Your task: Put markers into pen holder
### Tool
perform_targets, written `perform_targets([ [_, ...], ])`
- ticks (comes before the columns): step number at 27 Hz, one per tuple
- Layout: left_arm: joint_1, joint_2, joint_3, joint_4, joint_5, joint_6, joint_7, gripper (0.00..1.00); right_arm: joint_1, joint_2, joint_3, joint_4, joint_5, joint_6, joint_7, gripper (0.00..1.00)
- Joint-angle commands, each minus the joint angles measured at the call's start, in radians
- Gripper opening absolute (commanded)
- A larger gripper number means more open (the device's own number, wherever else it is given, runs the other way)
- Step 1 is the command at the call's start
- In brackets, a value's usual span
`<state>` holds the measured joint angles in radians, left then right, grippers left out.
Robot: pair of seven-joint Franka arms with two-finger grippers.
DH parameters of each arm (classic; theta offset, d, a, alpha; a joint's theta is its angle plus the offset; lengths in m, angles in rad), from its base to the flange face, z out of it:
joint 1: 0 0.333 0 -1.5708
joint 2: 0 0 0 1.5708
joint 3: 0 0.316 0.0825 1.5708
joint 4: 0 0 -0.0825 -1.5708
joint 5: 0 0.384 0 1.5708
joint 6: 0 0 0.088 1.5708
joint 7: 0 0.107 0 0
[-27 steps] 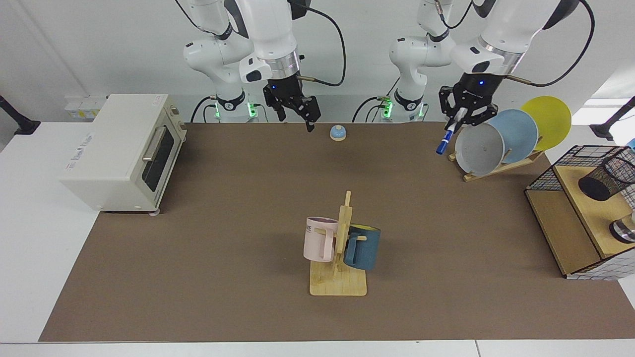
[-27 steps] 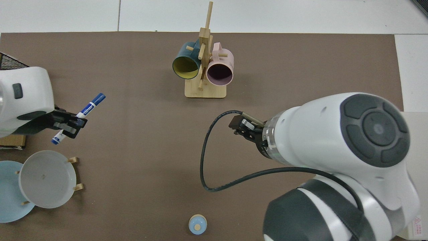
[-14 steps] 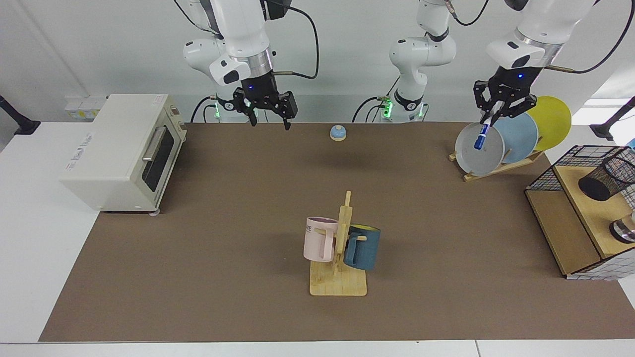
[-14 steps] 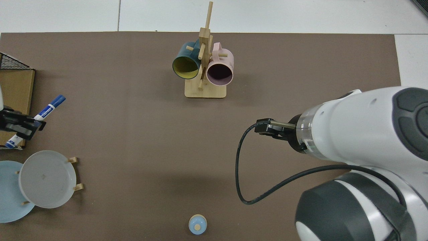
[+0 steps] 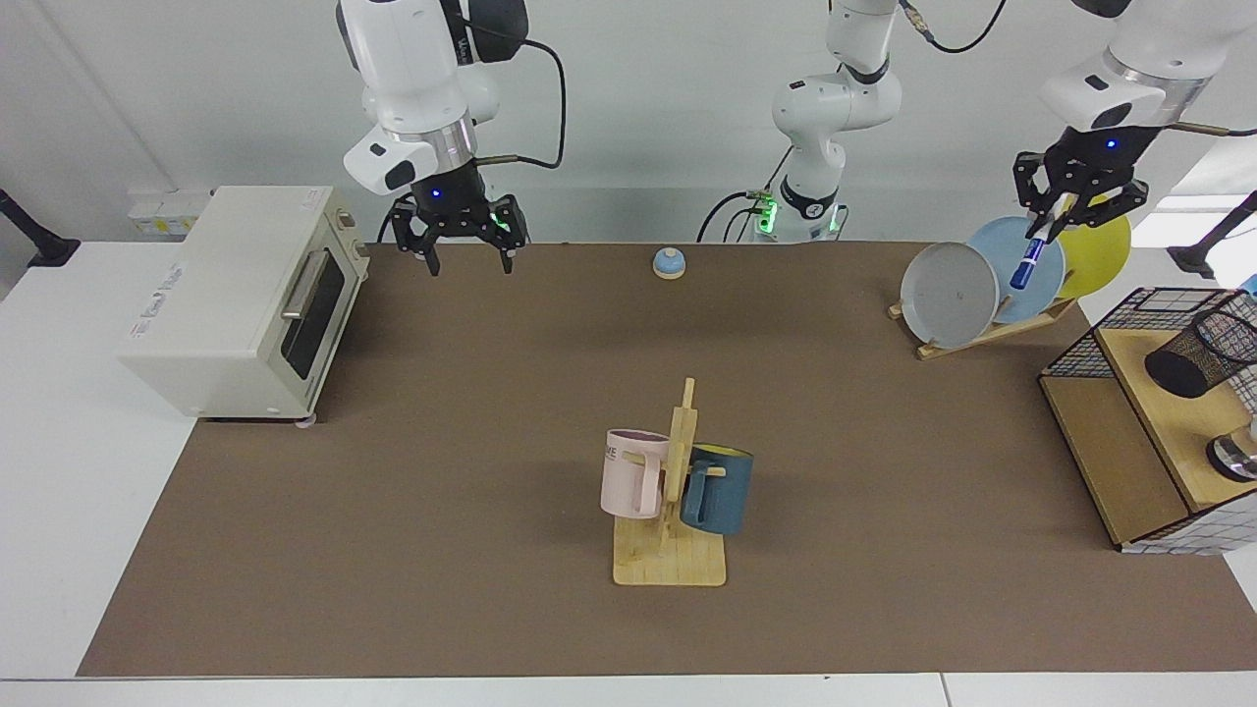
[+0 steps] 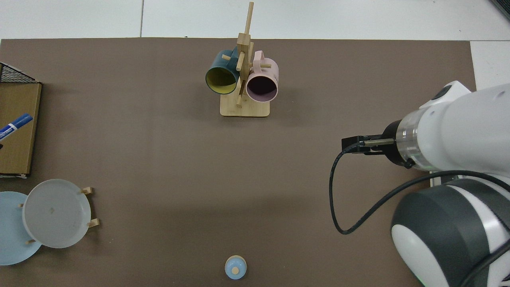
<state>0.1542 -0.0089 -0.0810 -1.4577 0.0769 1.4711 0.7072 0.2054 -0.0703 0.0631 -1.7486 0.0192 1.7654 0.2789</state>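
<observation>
Left tool (image 5: pixel 1072 211) grips marker (image 5: pixel 1028 261) aloft above plates (image 5: pixel 1021 257).

Open air separates the marker (image 5: pixel 1027 263) from the pen holder (image 5: pixel 1200 354).

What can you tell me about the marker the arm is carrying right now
The marker is a slim pen with a white barrel and a blue cap at its lower end. It hangs tilted, cap down, clamped around its middle in the left hand, up in the air in front of the blue plate on the rack. In the top view only its blue cap and some barrel show at the frame edge. Nothing else touches it.
</observation>
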Motion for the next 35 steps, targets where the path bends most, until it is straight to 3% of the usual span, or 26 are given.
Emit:
perform_targets([
  [1, 0.010, 0.043, -0.013, 0.074, 0.093, -0.029, 0.158, 0.00, -0.050, 0.004, 0.012, -0.009, -0.007, 0.011, -0.058, 1.00],
  [12, 0.014, 0.073, -0.010, 0.108, 0.328, 0.063, 0.492, 0.00, -0.084, 0.038, 0.012, -0.002, -0.008, 0.012, -0.075, 1.00],
  [21, 0.083, 0.113, -0.005, 0.108, 0.501, 0.213, 0.790, 0.00, -0.098, 0.095, 0.012, 0.055, -0.005, -0.006, -0.084, 1.00],
  [27, 0.186, 0.141, -0.013, 0.105, 0.553, 0.337, 0.903, 0.00, -0.104, 0.156, 0.012, 0.158, -0.005, -0.092, -0.096, 1.00],
  [35, 0.191, 0.207, -0.011, 0.100, 0.731, 0.370, 0.925, 0.00, -0.104, 0.187, 0.014, 0.208, -0.002, -0.127, -0.096, 1.00],
])
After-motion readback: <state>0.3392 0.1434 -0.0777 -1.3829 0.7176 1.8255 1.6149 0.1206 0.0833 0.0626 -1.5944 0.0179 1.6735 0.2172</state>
